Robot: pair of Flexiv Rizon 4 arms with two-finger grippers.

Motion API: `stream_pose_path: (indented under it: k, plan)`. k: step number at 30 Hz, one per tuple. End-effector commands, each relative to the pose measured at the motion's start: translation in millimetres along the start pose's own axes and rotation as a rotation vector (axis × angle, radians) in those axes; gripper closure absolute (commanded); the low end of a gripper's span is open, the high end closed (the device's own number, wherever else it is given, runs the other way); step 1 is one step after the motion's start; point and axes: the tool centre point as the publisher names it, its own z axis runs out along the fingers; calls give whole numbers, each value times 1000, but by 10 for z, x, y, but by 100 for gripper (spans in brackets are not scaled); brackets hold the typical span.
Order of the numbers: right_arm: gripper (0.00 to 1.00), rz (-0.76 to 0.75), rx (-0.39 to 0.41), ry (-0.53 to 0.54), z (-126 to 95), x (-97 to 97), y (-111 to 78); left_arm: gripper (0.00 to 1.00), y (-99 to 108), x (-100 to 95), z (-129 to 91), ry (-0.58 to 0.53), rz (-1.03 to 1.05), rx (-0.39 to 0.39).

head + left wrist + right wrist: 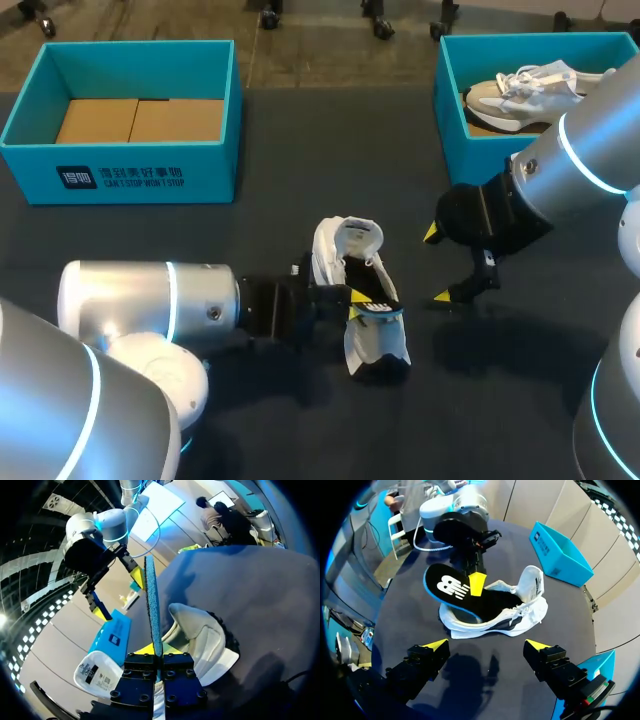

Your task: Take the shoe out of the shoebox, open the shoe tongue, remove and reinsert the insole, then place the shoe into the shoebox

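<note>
The black body of the left end effector hides the part of the shoe under it; the insole it clamps shows its blue edge and a narrow strip of its black face. Beyond the right end effector, the arm covers part of the second shoe in its shoebox.

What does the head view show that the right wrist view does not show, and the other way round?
Only the head view: the second shoe lying inside the right shoebox, and the cardboard floor of the left shoebox. Only the right wrist view: a broad view of the insole's black face. Both: the white shoe, the left gripper shut on the insole, and the open right gripper.
</note>
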Motion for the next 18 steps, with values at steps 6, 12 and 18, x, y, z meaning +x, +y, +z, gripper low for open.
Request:
stream_pose_path:
  k: [6, 12, 18]
  plan:
    - [0, -1, -1, -2, 8, 7, -4, 100, 101, 50, 238, -77, 47, -16]
    - [0, -1, -1, -2, 8, 7, -4, 100, 186, 13, 166, -72, 50, -33]
    - [0, -1, -1, -2, 8, 7, -4, 91, 194, 11, 121, -61, 50, -35]
